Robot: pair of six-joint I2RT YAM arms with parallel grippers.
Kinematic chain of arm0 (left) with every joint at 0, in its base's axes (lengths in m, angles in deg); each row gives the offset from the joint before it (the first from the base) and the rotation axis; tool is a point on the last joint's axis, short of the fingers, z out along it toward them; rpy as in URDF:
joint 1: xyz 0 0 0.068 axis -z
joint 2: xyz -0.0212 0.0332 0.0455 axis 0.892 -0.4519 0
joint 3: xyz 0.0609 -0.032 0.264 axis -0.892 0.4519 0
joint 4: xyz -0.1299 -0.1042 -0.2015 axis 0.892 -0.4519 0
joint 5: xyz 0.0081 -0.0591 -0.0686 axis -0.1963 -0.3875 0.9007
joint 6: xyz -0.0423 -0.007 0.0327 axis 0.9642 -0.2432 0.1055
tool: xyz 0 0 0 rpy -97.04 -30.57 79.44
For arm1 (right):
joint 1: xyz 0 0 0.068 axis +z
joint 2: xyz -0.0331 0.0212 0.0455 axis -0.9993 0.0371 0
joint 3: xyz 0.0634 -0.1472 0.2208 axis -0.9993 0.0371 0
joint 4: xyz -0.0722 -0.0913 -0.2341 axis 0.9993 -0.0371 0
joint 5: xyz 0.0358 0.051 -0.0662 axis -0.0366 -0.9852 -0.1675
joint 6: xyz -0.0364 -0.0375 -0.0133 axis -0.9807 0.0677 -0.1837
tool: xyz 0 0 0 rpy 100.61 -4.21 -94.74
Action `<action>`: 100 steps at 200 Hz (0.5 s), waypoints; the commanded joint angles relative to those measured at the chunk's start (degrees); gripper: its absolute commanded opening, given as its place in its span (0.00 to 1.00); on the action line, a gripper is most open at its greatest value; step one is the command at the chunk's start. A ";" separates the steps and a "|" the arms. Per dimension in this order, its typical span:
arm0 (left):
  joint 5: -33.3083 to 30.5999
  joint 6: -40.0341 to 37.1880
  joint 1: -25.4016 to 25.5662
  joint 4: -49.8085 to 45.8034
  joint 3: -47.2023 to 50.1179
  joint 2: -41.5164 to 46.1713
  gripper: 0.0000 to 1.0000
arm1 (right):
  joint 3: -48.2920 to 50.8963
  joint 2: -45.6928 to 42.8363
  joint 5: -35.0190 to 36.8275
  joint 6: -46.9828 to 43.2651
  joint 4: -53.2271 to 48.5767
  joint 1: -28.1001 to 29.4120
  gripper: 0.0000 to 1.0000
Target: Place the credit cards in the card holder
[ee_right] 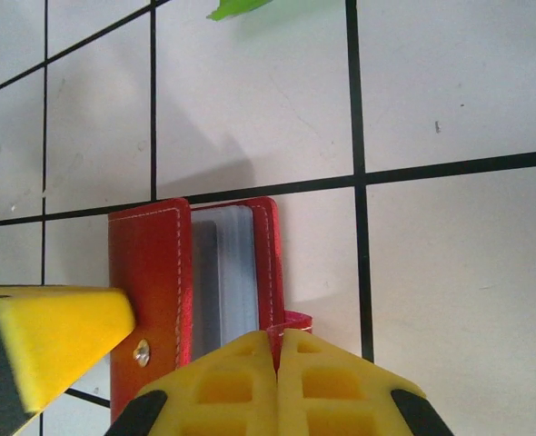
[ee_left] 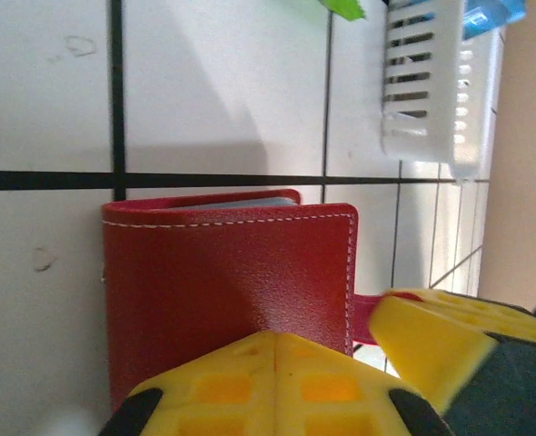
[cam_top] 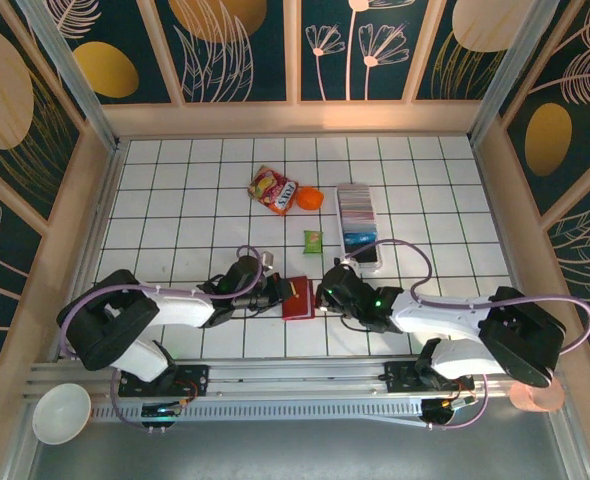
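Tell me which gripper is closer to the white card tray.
Right. The right gripper is at the card holder's right edge, just near-left of the white card tray; the left gripper is across the holder, farther left.

A robot lab booth: leaf-patterned walls (cam_top: 245, 50) surround the white gridded table (cam_top: 175, 200), with a metal rail (cam_top: 295, 375) bolted along its near edge.
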 commanded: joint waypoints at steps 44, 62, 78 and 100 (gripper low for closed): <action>-4.44 -1.67 0.42 -5.49 0.68 -3.06 0.00 | -0.52 0.94 -1.75 -0.42 4.10 -0.34 0.00; -4.84 -2.15 0.72 -6.64 -0.06 -3.12 0.00 | -0.58 1.92 -4.45 0.07 7.70 -0.65 0.00; -6.48 -2.61 1.03 -8.66 -0.62 -2.85 0.00 | -0.73 2.88 -6.24 1.08 10.17 -0.86 0.00; -7.16 -2.85 1.12 -9.69 -0.93 -3.43 0.00 | -0.93 4.67 -8.53 2.54 13.46 -1.25 0.00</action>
